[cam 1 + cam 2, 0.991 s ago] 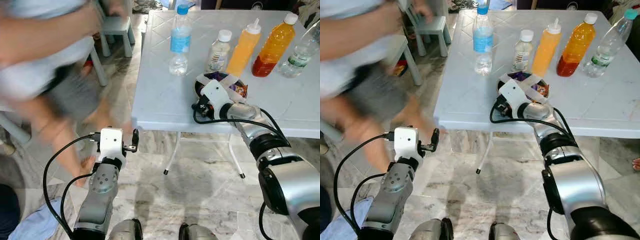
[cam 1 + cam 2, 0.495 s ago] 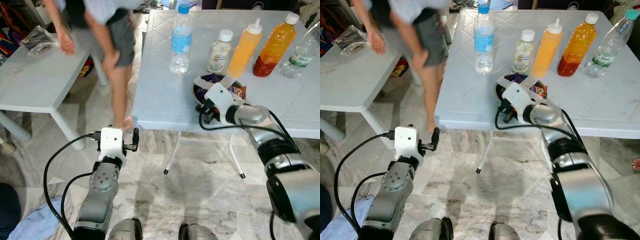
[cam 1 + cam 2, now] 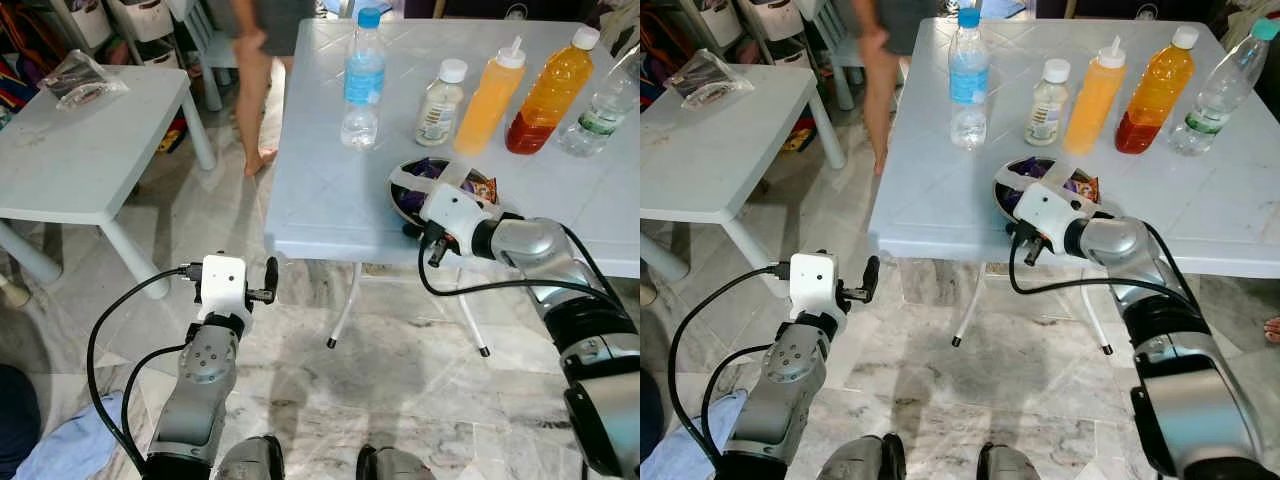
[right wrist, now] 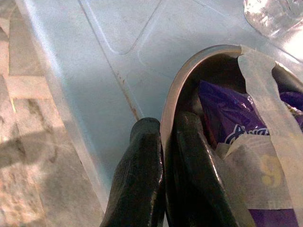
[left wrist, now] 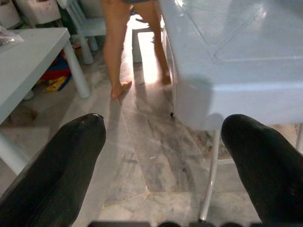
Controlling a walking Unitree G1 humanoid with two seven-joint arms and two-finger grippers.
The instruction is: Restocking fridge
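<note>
Right wrist view has the right pincer (image 4: 163,142) clenched on the bowl (image 4: 189,71) rim at the surface (image 3: 330,190) edge, one finger inside beside purple snack packs (image 4: 222,118), so lift level; left pincer (image 5: 163,156) hangs released.

Bowl (image 3: 410,190) on table (image 3: 320,200), before bottles (image 3: 470,90).
</note>
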